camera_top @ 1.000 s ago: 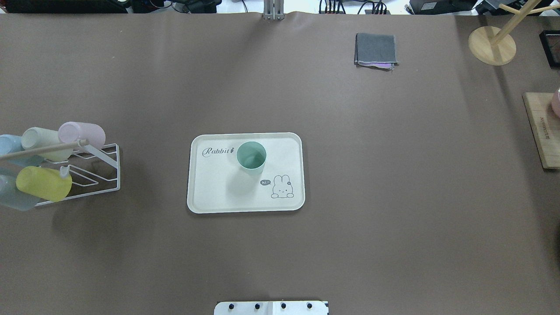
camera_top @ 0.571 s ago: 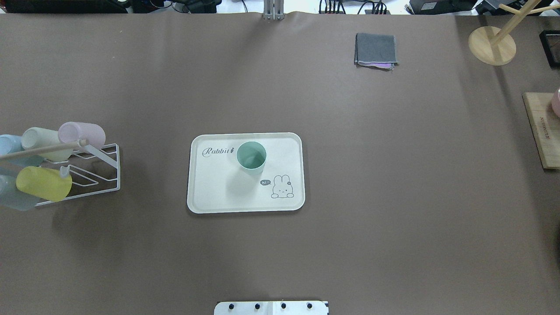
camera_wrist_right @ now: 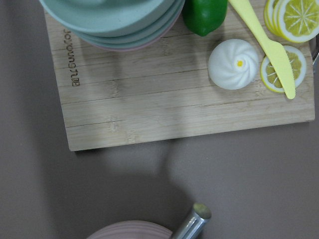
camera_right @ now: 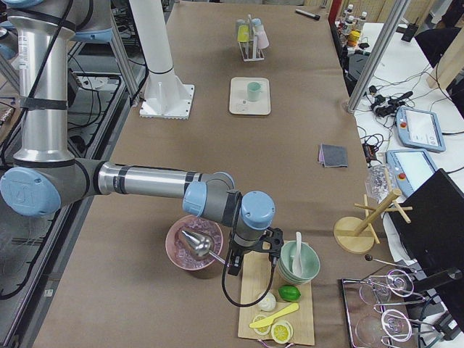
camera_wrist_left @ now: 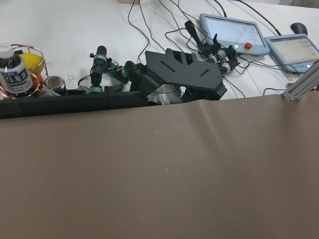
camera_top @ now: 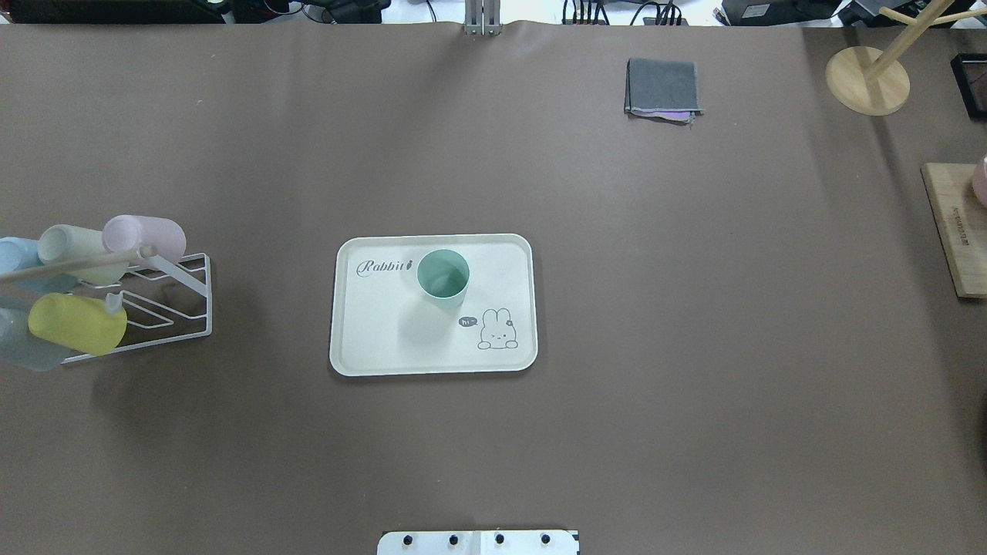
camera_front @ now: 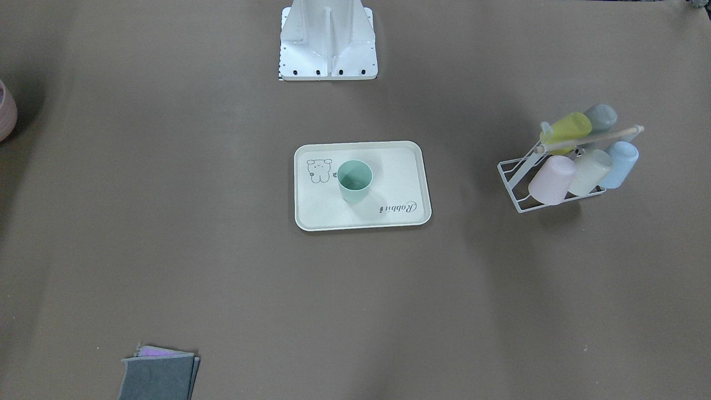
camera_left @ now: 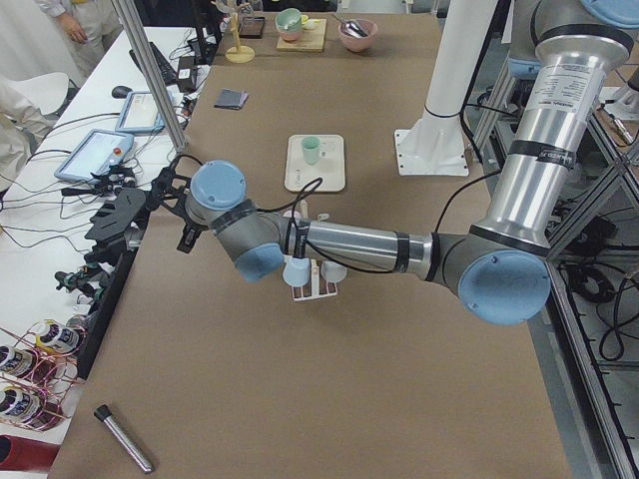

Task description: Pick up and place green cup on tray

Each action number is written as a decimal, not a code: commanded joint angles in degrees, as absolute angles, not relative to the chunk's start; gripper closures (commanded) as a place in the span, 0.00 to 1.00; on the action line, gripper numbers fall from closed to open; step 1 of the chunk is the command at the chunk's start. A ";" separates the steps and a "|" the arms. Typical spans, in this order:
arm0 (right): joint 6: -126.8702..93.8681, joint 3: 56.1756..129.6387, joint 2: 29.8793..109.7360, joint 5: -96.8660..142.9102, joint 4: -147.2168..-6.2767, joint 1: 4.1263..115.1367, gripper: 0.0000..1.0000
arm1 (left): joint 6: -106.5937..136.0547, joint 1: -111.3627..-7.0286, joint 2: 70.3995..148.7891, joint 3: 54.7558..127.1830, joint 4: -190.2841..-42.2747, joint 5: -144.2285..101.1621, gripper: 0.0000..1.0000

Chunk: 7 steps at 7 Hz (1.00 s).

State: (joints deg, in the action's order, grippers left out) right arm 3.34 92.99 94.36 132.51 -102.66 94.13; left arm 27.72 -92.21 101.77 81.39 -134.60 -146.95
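A pale mint green cup [camera_top: 442, 274] stands upright, mouth up, on the cream tray [camera_top: 370, 339] left of centre in the overhead view. It sits just right of the "Rabbit" script and above the little animal drawing, well inside the rim. Judged from this, the placing step looks finished: the cup rests on the tray with nothing holding it, and no arm shows in the overhead or front-facing views. No further grasp appears needed; the next move calls only for leaving the cup alone with both arms clear of it. The left gripper [camera_left: 167, 205] shows only in the left side view, at the middle left of the frame by the table's edge, well apart from the cup, which is small on the tray at upper centre. The right gripper [camera_right: 254, 254] shows only in the right side view, low in the frame above a pink bowl [camera_right: 190, 246] and a wooden board [camera_right: 275, 319], again well apart from the cup at top centre. Both grippers' fingers are apart, though neither wrist camera shows them
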 commanded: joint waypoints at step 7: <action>3.96 92.37 95.54 132.54 -102.66 94.13 0.00 | 4.58 -98.35 100.54 85.78 -94.38 -138.88 0.02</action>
